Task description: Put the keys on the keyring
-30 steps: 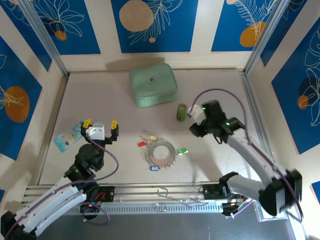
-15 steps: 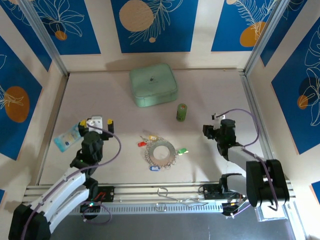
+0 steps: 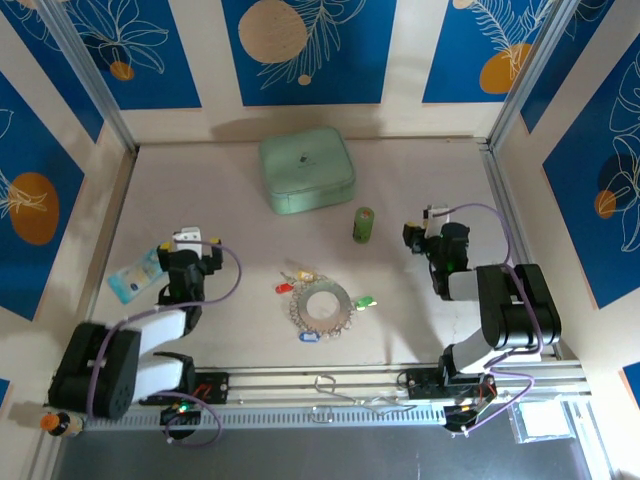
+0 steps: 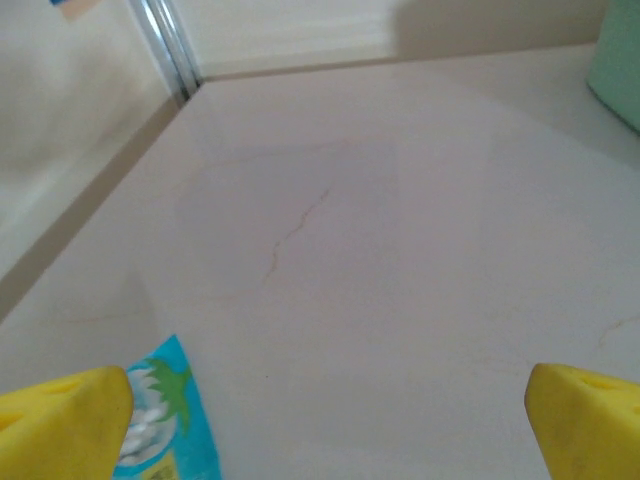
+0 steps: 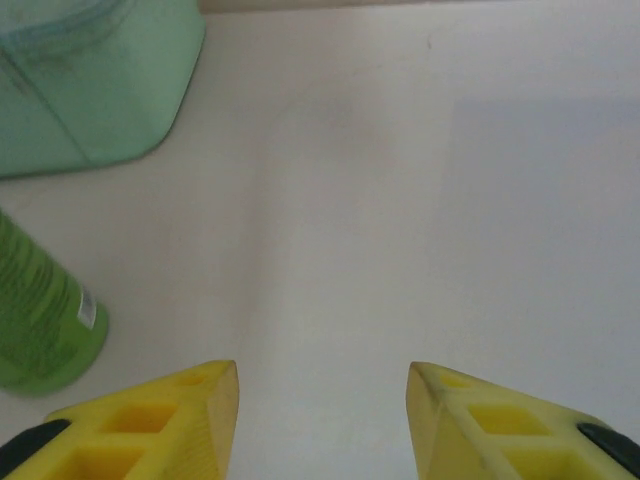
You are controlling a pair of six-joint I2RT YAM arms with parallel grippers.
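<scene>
Keyring: middle of tabletop, toward the near edge.
Keys: lying around it.
Left gripper: wide open, empty, left edge.
Right gripper: open, empty, right edge.

L gripper jaws spread wide, yellow fingertips at the near corners and bare table btwn them. Blue packet w/ white-green print lies just beside the left tip. Mint-green case edge far right — metal rail far left.
</scene>
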